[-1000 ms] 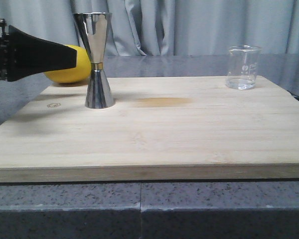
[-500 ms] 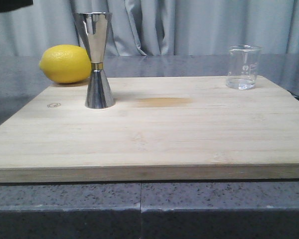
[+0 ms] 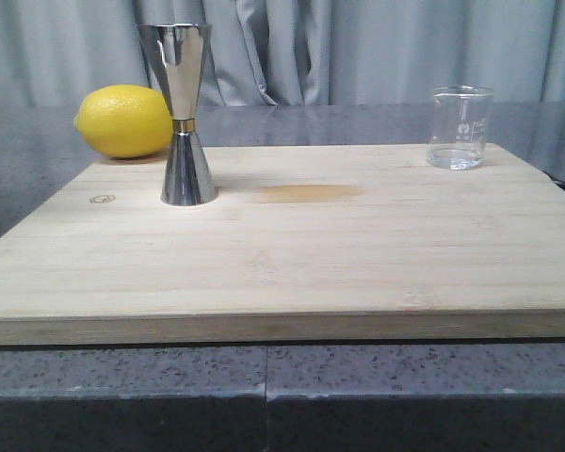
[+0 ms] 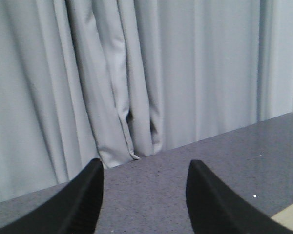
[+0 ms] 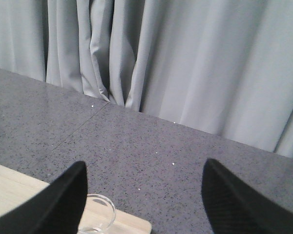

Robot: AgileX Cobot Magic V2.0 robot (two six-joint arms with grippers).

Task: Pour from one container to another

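Your left gripper (image 4: 144, 195) and right gripper (image 5: 144, 195) are both hovering released, jaws spread, facing the curtain (image 5: 185, 63). The beaker (image 5: 98, 214) is sitting upright just under your right gripper, far right on the board (image 3: 282, 254); the jigger (image 3: 186, 113) is standing far left.

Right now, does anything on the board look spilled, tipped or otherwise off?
One thing: a brownish stain on the wooden cutting board, right of the upright steel jigger. It could be a wet patch or discoloration. The glass beaker stands upright.
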